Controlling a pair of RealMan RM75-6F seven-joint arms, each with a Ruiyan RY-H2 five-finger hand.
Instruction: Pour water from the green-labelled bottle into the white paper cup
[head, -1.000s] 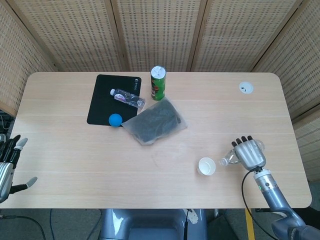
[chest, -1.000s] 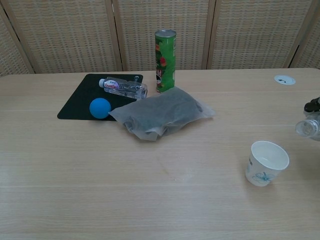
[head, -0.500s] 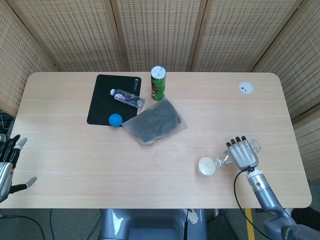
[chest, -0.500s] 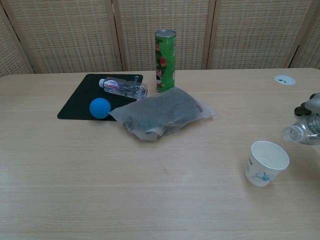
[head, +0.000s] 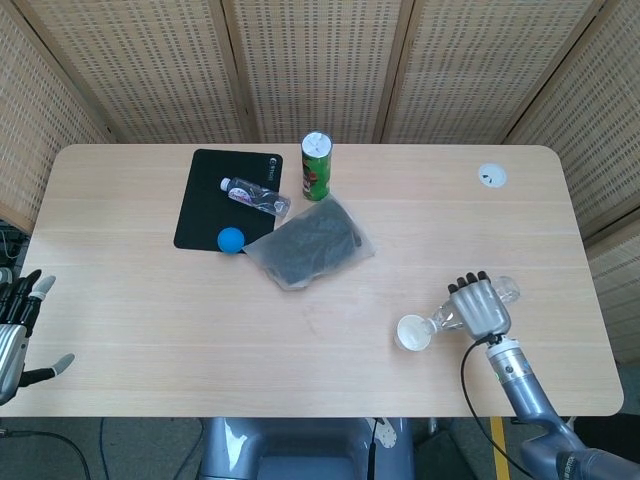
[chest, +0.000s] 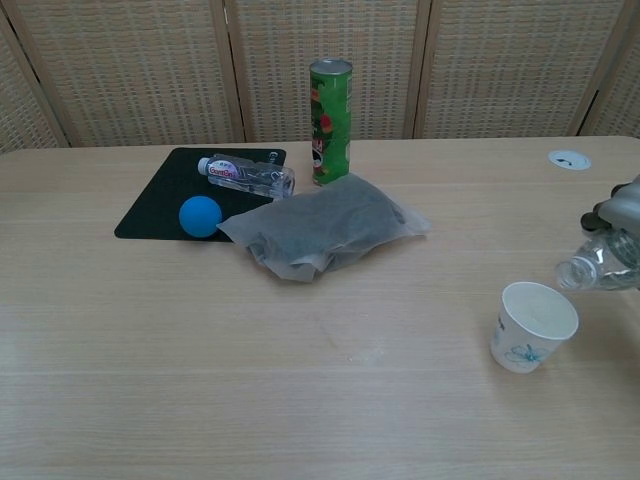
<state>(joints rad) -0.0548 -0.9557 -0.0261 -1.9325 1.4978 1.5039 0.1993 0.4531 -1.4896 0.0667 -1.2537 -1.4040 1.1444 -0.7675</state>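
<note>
The cup (head: 413, 332) sits upright on the table (head: 150, 300), toward the near right part, and everything else is easiest to place from it. Just right of the cup, the right hand (head: 478, 307) is wrapped around a clear bottle (chest: 592, 267), tipped over so its open mouth hangs just above the cup's right rim. The label is hidden under the fingers, so I can't tell its colour.

Well away from the cup, to its far left, a grey bag (head: 310, 241) lies flat, with a green can (head: 316, 166) standing behind it. Further left is a black mat (head: 205, 205) with a second small bottle (head: 254, 195) lying on it and a blue ball (head: 231, 239) at its near edge.

The left hand (head: 22, 315) hangs off the table's left edge, far from the cup, fingers spread and holding nothing.
</note>
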